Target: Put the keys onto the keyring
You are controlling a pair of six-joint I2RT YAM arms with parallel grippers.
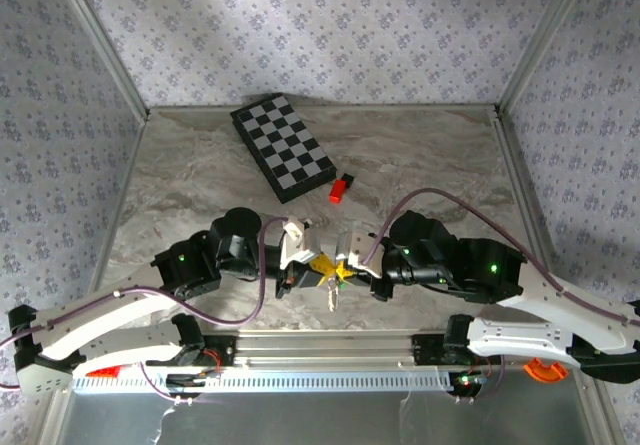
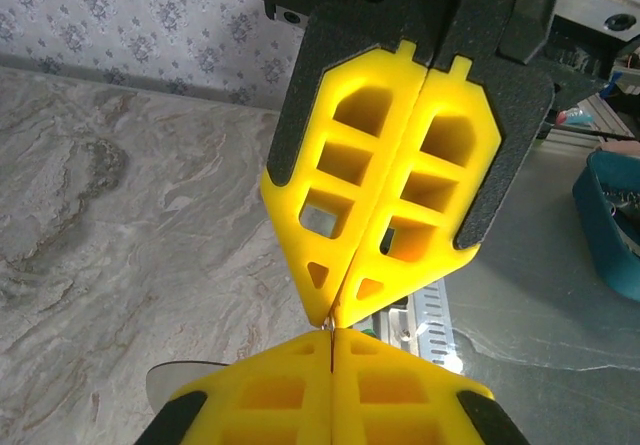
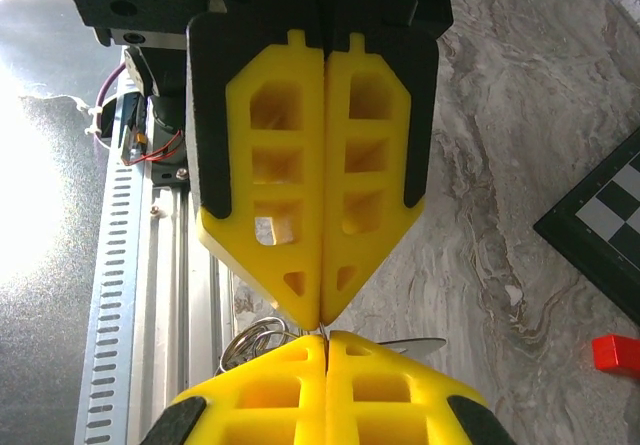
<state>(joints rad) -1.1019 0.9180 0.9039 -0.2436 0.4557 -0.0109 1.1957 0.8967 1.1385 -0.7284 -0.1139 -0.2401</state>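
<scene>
- While both claws are tip to tip over the near middle of the bench [image 1: 180,190], treat this as the threading step: key hole onto the ring's wire.
- Left claw [image 2: 332,350]: pressed together, yellow pads flush. Right claw [image 3: 326,347]: same, no gap along the seam.
- A thin sliver of metal shows where the two tips meet. Which claw nips which part, I can't tell; the pads hide it.
- Keyring [image 3: 250,343]: pale wire loops poking out just beside the right claw's tips, off the bench.
- Key [image 1: 344,274]: a green speck at the meeting point, probably its head, with silvery metal hanging just below. Too small to read its orientation.
- To do it well: hold one claw as a fixed anchor and move only the other, slowly, along the wire's curve rather than straight across.
- Keep both grips firm; loosening either likely drops the hanging part onto the bench.
- Risk: pads cover the contact, so misalignment won't show. Check the dangling metal from above for twist.
- Checkerboard [image 1: 283,147] and red-and-black block [image 1: 341,189] sit well apart at the back; no interference.
</scene>
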